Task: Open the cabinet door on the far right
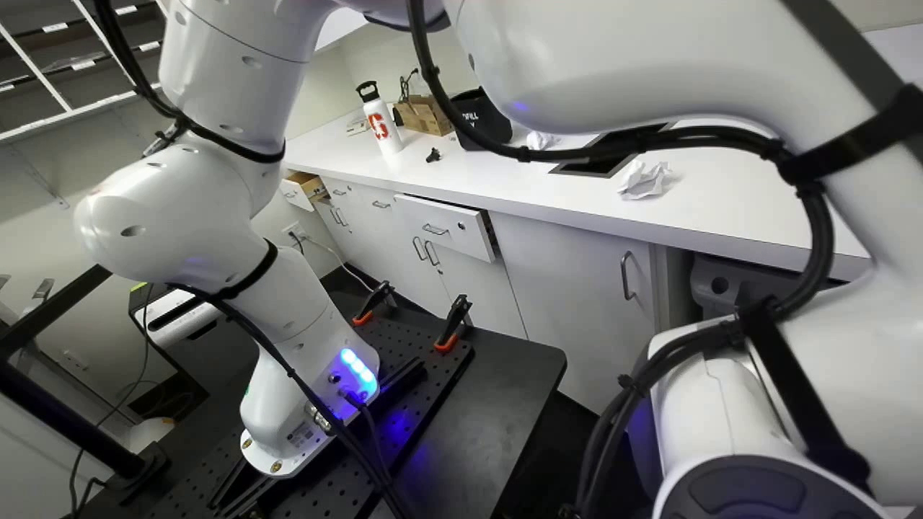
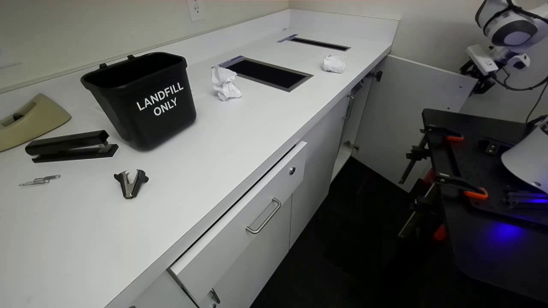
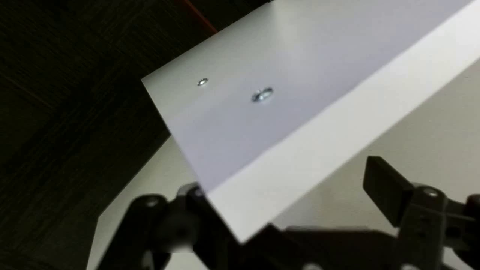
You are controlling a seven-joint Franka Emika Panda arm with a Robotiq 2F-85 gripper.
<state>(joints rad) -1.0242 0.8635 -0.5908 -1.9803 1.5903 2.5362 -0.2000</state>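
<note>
Hanging open, the cabinet door (image 2: 406, 102) stood below the far end of the counter (image 2: 257, 128) in an exterior view, inner face showing, w/ the gripper (image 3: 283, 183) out from the counter near the door's upper free corner: fingers apart, 1 partly hidden by the door, contact unclear. Under the counter's edge a drawer (image 2: 231, 233) stuck out a bit; on the counter sat crumpled papers (image 2: 334, 64), a blk bin (image 2: 150, 111) & a stapler (image 2: 68, 145).

The door (image 2: 402, 113) and counter (image 2: 214, 147) are white, the gripper (image 3: 284, 183) and stapler (image 2: 66, 143) black, the bin (image 2: 147, 115) black, lettered white.
</note>
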